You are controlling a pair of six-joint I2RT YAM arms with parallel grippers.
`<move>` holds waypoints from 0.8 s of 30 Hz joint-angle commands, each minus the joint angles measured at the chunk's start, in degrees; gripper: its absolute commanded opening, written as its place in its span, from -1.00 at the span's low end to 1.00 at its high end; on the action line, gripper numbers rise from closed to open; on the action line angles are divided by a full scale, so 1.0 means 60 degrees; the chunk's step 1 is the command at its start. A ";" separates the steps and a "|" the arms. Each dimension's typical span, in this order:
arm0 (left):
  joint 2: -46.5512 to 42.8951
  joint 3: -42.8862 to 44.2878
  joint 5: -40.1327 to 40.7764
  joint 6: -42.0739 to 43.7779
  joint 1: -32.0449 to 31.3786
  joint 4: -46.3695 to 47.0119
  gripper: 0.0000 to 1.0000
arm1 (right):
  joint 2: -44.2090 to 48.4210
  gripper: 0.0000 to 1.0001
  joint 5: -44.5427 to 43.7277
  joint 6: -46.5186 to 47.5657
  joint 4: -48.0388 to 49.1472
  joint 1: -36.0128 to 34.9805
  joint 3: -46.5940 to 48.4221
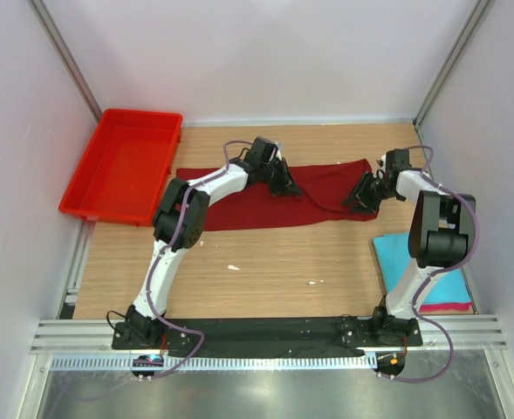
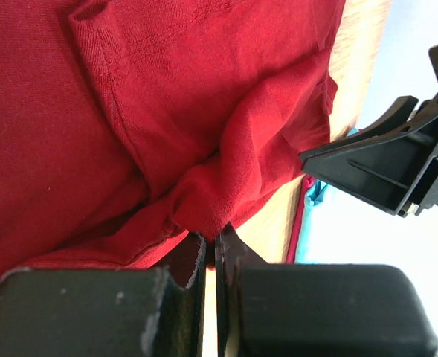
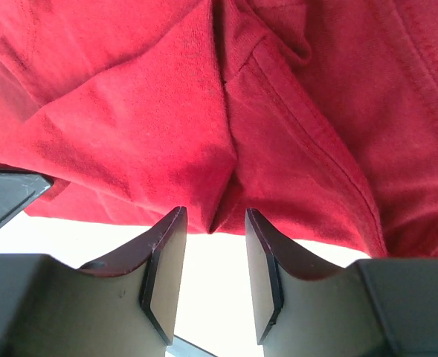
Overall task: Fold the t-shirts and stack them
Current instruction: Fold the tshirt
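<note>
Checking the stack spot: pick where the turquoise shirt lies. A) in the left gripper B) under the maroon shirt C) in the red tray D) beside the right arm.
D: the turquoise shirt lies flat beside the right arm, atop a pink shirt.

Left arm and right arm reach forward (elbows raised); left fingers pinched together, right fingers parted

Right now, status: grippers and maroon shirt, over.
Left gripper shut on maroon t-shirt. Right gripper open, jaws straddling a fold of it. Shirt a long strip, right end rumpled. Nothing blocking; folded turquoise t-shirt clear, right side.
</note>
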State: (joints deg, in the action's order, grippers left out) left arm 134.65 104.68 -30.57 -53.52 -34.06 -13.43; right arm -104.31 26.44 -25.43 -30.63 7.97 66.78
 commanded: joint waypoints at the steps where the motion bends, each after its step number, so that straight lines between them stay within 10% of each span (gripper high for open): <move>1: -0.0103 -0.0030 -0.0267 -0.0045 -0.0036 0.0246 -1.00 | -0.0090 -0.13 0.0514 -0.0082 0.0797 -0.0009 -0.0114; 16: -0.0161 -0.0060 -0.0179 -0.0104 -0.0109 0.0290 -1.00 | -0.0032 -0.24 0.0985 -0.0492 0.1516 -0.0141 -0.0525; 24: -0.0176 -0.0060 -0.0194 -0.0177 -0.0226 0.0276 -1.00 | -0.0075 -0.97 0.1307 -0.1751 0.1809 -0.0141 0.0015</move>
State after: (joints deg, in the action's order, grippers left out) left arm 134.65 104.64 -30.61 -53.93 -34.79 -13.34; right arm -104.77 32.45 -31.09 -22.59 7.44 64.01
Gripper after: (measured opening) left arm 0.031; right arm 0.054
